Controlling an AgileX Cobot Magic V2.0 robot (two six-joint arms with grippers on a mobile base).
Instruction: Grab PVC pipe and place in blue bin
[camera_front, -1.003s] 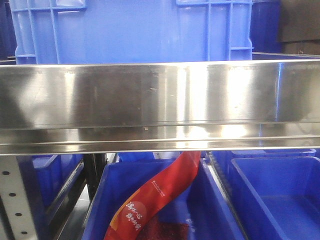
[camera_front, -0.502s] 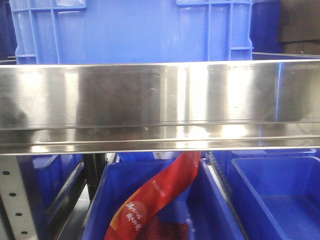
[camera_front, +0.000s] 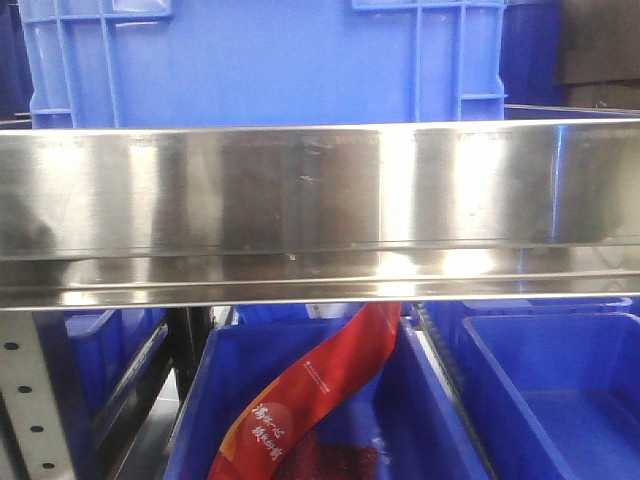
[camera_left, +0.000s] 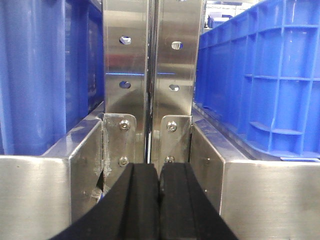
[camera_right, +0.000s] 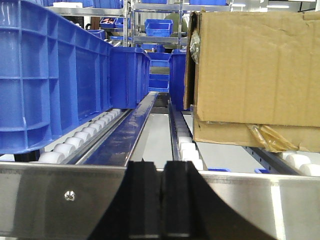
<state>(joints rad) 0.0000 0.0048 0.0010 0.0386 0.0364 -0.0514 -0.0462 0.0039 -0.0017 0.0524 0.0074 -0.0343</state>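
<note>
The PVC pipe is out of view in every frame. My left gripper (camera_left: 160, 172) is shut with nothing between its black fingers; it faces two perforated steel uprights (camera_left: 150, 75) between two blue bins (camera_left: 260, 80). My right gripper (camera_right: 160, 167) is also shut and empty, sitting just behind a steel rail (camera_right: 60, 200) at the front of a roller shelf. In the front view a large blue bin (camera_front: 265, 60) stands on the shelf above a wide steel beam (camera_front: 320, 210); neither gripper shows there.
Below the beam, a blue bin (camera_front: 220, 390) holds a red printed bag (camera_front: 310, 385), and another blue bin (camera_front: 560, 390) stands to its right. In the right wrist view a cardboard box (camera_right: 255, 70) rests on white rollers (camera_right: 187, 145), opposite a blue crate (camera_right: 45, 75).
</note>
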